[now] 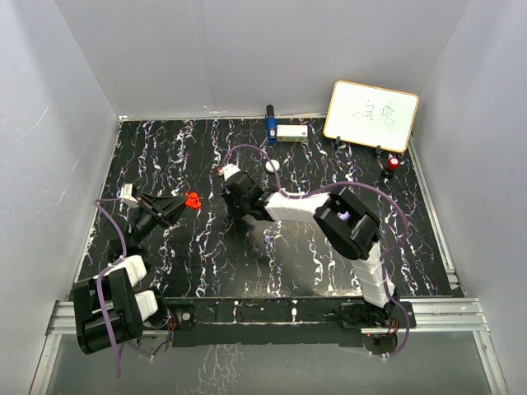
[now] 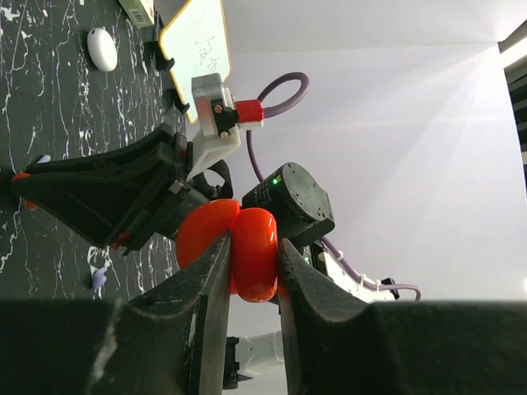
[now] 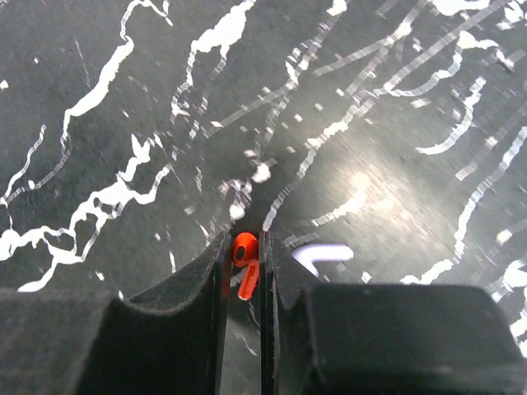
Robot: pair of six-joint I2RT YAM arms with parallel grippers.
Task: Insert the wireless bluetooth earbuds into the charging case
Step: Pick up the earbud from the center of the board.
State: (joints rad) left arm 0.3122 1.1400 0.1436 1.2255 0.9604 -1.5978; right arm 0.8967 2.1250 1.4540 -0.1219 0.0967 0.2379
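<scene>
My left gripper (image 1: pixel 184 202) (image 2: pixel 255 243) is shut on the red charging case (image 1: pixel 193 200) (image 2: pixel 254 251) and holds it above the table's left part. The case's two rounded halves show between the fingers. My right gripper (image 1: pixel 241 212) (image 3: pixel 244 240) points down at the marbled table and is shut on a tiny red earbud (image 3: pixel 243 250), stem towards the camera, just above the surface. In the left wrist view the right gripper's black fingers (image 2: pixel 107 189) taper down to the table, with a red speck at their tip (image 2: pixel 20 176). It stands a short way right of the case.
A white round pod (image 1: pixel 272 165) (image 2: pixel 102 48) lies behind the right gripper. At the back stand a whiteboard (image 1: pixel 371 115), a blue item (image 1: pixel 270 124), a white box (image 1: pixel 291 132) and a red pod (image 1: pixel 394 163). A small pale piece (image 3: pixel 321 255) lies beside the right finger.
</scene>
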